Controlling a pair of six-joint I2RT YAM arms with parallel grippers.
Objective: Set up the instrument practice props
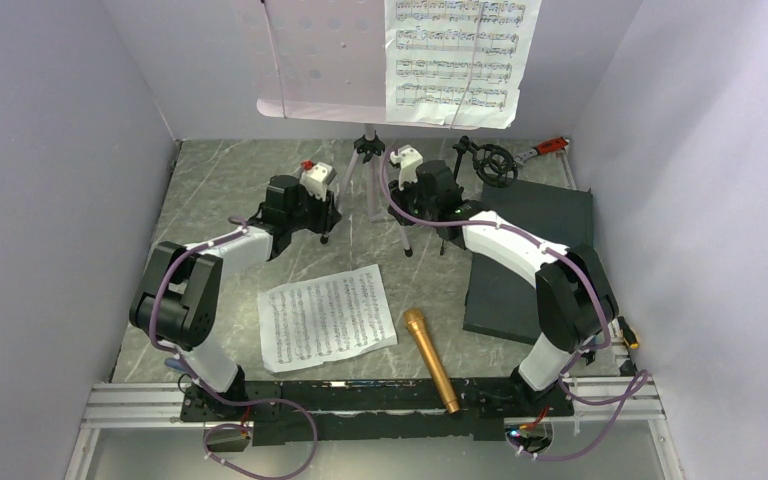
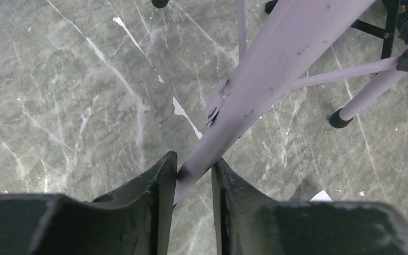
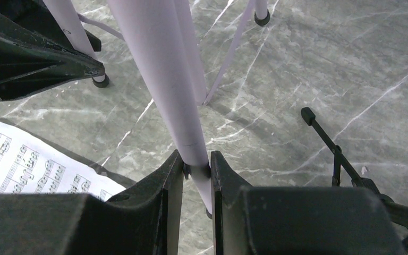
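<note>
While the music stand (image 1: 320, 60) sits at back centre of the table (image 1: 220, 190), left gripper (image 2: 194, 175) pinches one leg and right gripper (image 3: 197, 170) another. Mounted sheet (image 1: 457, 55) on its desk; loose sheet (image 1: 327, 317) and microphone (image 1: 430, 358) lie near the bases.

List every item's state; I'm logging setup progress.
Pale lilac tripod music stand: upright.
White printed sheet: on stand's desk.
Second white printed sheet: lying flat.
Gold handheld microphone: lying, unmounted.
Small black tripod mic stand: ring empty.
Left gripper: gripping stand leg.
Right gripper: gripping stand leg.
</note>
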